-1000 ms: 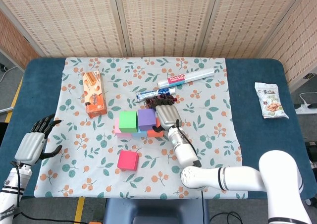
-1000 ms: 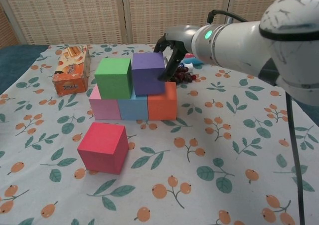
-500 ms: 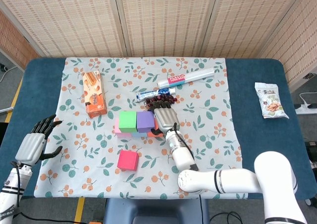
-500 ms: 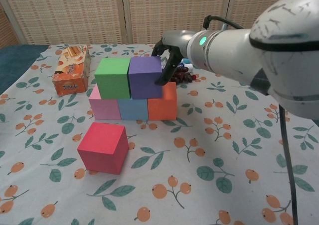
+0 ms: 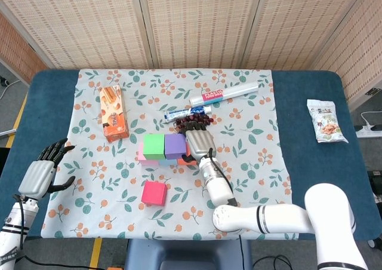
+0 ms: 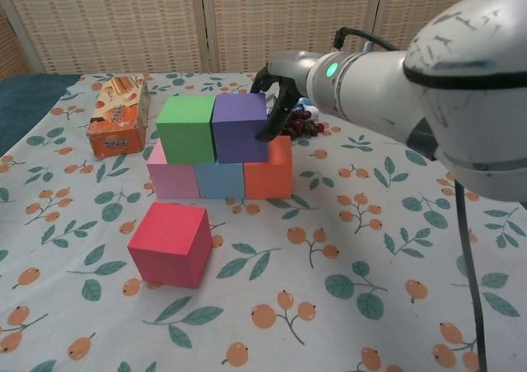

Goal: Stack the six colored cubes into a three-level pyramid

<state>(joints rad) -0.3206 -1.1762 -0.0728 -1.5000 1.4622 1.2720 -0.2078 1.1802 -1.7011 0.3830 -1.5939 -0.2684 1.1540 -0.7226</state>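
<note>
Magenta cube lies apart, nearer the viewer than the five-cube stack, between both hands. Right hand, fingers touching purple cube, grip unclear, is nearer; left hand idles, fingers apart.

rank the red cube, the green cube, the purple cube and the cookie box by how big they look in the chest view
1. red cube, though it sits nearest the camera, which inflates it
2. cookie box, shown end-on and farther back, so its real size is unsure
3. green cube and purple cube, too alike to separate
</note>
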